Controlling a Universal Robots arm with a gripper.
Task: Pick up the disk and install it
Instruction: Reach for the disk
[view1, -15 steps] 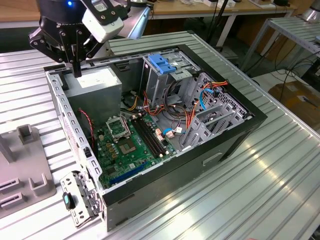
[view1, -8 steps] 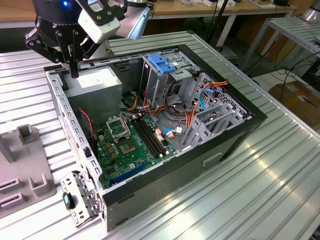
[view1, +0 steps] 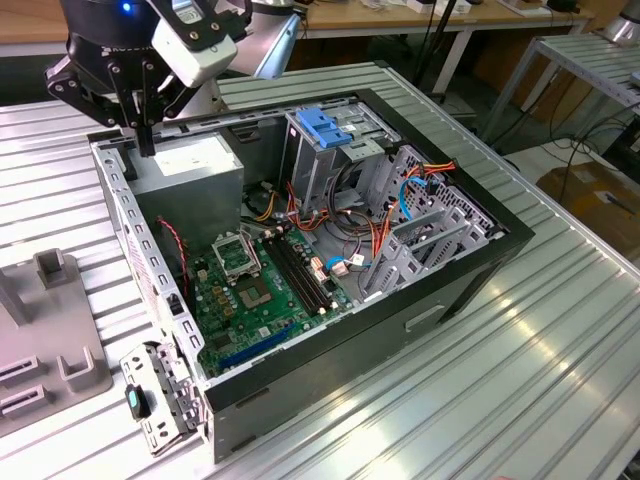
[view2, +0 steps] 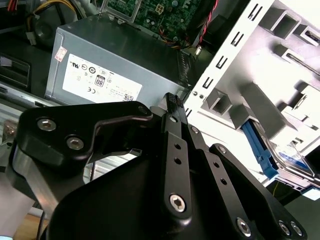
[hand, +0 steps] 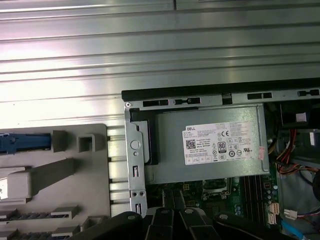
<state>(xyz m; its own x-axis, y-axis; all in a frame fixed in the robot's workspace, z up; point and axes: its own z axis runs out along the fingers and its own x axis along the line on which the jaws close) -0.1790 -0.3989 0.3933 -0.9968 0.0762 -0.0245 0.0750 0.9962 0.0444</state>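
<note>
My disk (view2: 294, 160) rested in the grey holder (hand: 90, 172) on the ribbed metal table (hand: 150, 50), just beside the open computer case. I saw only part of it: one blue edge rail (view2: 259, 147) and a corner of its white label with the blue band, facing outward.
</note>
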